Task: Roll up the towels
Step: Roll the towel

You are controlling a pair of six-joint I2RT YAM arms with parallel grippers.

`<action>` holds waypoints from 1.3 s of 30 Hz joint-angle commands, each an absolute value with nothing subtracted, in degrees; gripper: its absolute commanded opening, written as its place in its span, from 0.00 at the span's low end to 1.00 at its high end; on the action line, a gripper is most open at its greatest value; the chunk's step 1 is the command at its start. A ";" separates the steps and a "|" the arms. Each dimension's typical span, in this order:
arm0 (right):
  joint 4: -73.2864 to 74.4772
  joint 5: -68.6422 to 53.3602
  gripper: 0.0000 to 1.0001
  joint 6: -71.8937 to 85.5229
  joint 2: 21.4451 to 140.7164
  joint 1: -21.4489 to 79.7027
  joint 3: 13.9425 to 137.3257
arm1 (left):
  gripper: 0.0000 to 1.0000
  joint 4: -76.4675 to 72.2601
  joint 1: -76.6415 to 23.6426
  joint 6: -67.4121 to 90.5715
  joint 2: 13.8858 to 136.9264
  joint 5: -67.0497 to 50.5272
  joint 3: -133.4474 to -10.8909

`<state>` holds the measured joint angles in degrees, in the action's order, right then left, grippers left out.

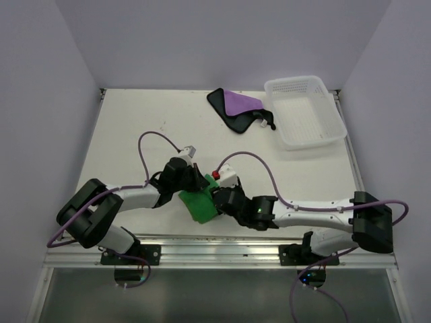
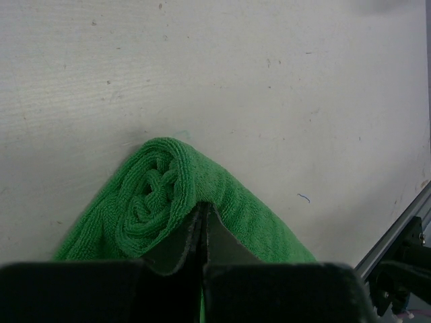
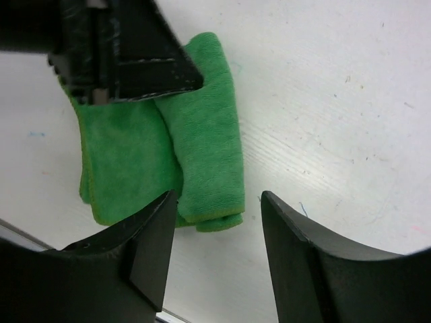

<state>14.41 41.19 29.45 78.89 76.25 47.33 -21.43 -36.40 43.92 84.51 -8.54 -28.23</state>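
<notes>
Green towel (image 1: 199,207): it lies low in the centre of the top view, between both wrists. It is partly rolled, with a flat flap beside the roll, and its spiral end shows mid-frame in the left wrist view.
Left gripper (image 2: 203,212): the jaws are pressed together at the roll. A sliver of green shows between them, so you seem to have a layer pinched.
Right gripper (image 3: 219,198): it is spread wide and holds nothing, and the roll's end sits just beyond its fingertips.
Purple towel (image 1: 239,103): upper centre of the top view, loosely folded beside the white basket (image 1: 303,111), not yet rolled.
Risk, unrolling: if you release the left pinch before the right closes, the soft roll will likely spring loose.
Risk, dragging: if you pull sideways, the pinched layer may tug the spiral open.
Risk, collision: both wrists crowd the same cloth, so closing the right carelessly could strike the left fingers.
</notes>
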 commanded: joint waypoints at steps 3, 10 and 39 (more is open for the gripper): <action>3.97 21.73 0.61 37.95 73.39 66.46 40.88 | 0.00 -14.06 -36.74 42.71 85.61 -6.24 -24.88; 0.35 11.87 0.64 41.66 76.11 59.60 37.62 | 0.00 -14.33 -36.65 43.24 84.38 -6.42 -23.64; -3.08 15.17 0.17 33.49 81.40 60.89 35.77 | 0.00 -12.66 -36.74 42.98 81.56 -6.33 -23.46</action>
<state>-5.67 8.56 37.39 84.27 59.09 36.07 -23.22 -36.40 45.39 80.20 -7.66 -23.46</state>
